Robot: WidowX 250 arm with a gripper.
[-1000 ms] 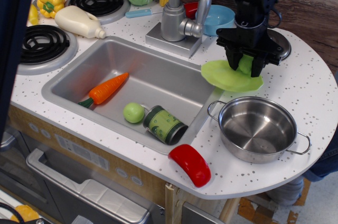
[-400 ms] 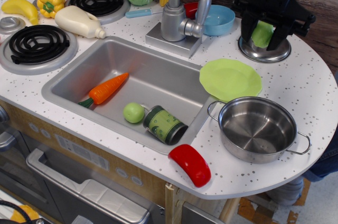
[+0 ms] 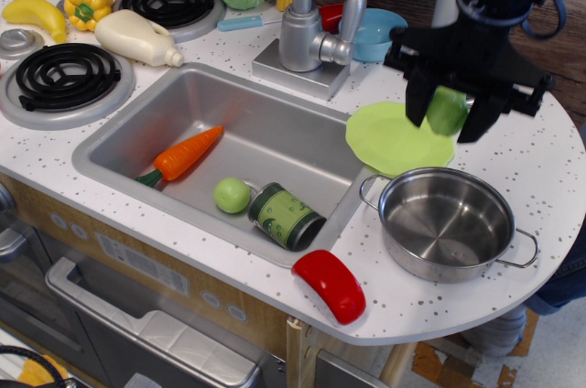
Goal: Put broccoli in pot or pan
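The pot is empty; the sink holds a carrot, ball and can. The gripper pinches the broccoli above the plate.

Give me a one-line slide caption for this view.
Gripper holds broccoli in the air above the plate, just short of the empty pot.

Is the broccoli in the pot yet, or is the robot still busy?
Not yet. Done: the gripper has picked up the broccoli and holds it in the air. Happening: it hangs over the green plate, just behind the pot. Left: move over the pot, which has nothing in it, and let go.
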